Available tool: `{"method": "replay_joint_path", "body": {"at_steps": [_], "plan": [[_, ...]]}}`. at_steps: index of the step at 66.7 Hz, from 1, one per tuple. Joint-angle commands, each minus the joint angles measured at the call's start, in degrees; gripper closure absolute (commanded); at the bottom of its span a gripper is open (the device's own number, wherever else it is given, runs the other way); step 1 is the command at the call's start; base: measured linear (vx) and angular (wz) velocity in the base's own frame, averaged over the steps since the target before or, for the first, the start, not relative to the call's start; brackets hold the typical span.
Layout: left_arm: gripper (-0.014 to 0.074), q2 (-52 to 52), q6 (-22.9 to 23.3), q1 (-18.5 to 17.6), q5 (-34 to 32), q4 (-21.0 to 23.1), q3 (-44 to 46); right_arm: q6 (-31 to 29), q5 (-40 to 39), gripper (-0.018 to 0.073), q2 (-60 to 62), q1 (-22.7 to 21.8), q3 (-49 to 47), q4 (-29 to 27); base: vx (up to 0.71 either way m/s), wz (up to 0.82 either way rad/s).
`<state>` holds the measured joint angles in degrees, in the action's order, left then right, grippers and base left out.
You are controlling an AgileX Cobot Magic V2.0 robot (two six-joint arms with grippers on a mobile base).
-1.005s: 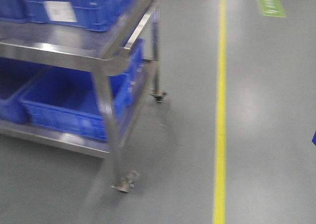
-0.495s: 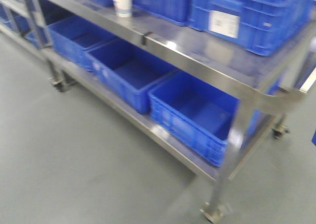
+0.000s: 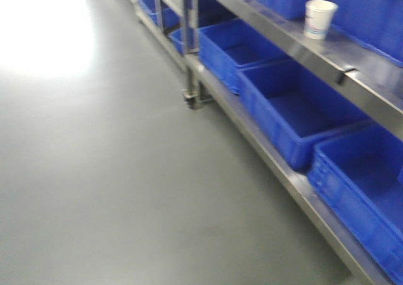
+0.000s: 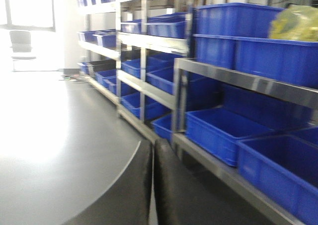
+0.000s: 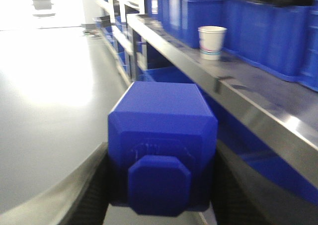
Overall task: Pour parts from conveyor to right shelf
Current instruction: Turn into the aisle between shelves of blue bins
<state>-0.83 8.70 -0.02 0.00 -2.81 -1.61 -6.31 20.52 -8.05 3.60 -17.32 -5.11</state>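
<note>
Right hand [image 5: 161, 205] was clamped on the small bright-blue plastic block [image 5: 161, 130]. Its dark fingers [image 5: 92, 200] pressed both side faces, and the block's short nub faced the wrist camera. The block hung in the air over the smooth grey floor [image 5: 49, 96], just beside the grey steel-framed rack [image 5: 248, 111] on its right, not touching it.

Left hand [image 4: 152, 153] had its fingers [image 4: 134, 185] closed to a hairline gap with nothing between them. It pointed down the aisle along the same rack [image 4: 164, 91].

Front view: the rack [image 3: 264, 21] ran along the right edge. Deep blue plastic bins [image 3: 296, 106] sat side by side on the lower tier, open tops up; they were empty. A white paper cup [image 3: 320, 19] stood upright on the upper steel tier, near the front lip, with more bins behind it. One rack foot [image 3: 191, 99] stood on the floor.

Left wrist view showed a yellowish bag [image 4: 297, 21] in a top bin and a chair [image 4: 20, 43] far down the aisle by a bright window. All views were motion-blurred.
</note>
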Motion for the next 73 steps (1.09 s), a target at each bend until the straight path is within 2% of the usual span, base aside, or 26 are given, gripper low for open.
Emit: {"method": "replay_joint_path", "body": {"at_steps": [1, 32, 55, 73], "plan": [[0.0603, -0.5, 0.4, -0.1, -4.5, 0.5, -1.5, -0.3, -4.5, 0.0564, -0.7, -0.2, -1.6, -0.1, 0.09, 0.75], [0.0603, -0.5, 0.4, -0.1, -4.5, 0.5, -1.5, -0.3, -4.5, 0.0564, -0.7, -0.2, -1.6, -0.1, 0.08, 0.57], [0.0603, -0.5, 0.4, -0.1, -4.5, 0.5, -1.5, -0.3, -4.5, 0.0564, -0.7, -0.2, -1.6, -0.1, 0.18, 0.28], [0.0603, -0.5, 0.4, -0.1, -4.5, 0.5, -1.5, -0.3, -4.5, 0.0564, -0.7, -0.2, -1.6, -0.1, 0.39, 0.02]]}}
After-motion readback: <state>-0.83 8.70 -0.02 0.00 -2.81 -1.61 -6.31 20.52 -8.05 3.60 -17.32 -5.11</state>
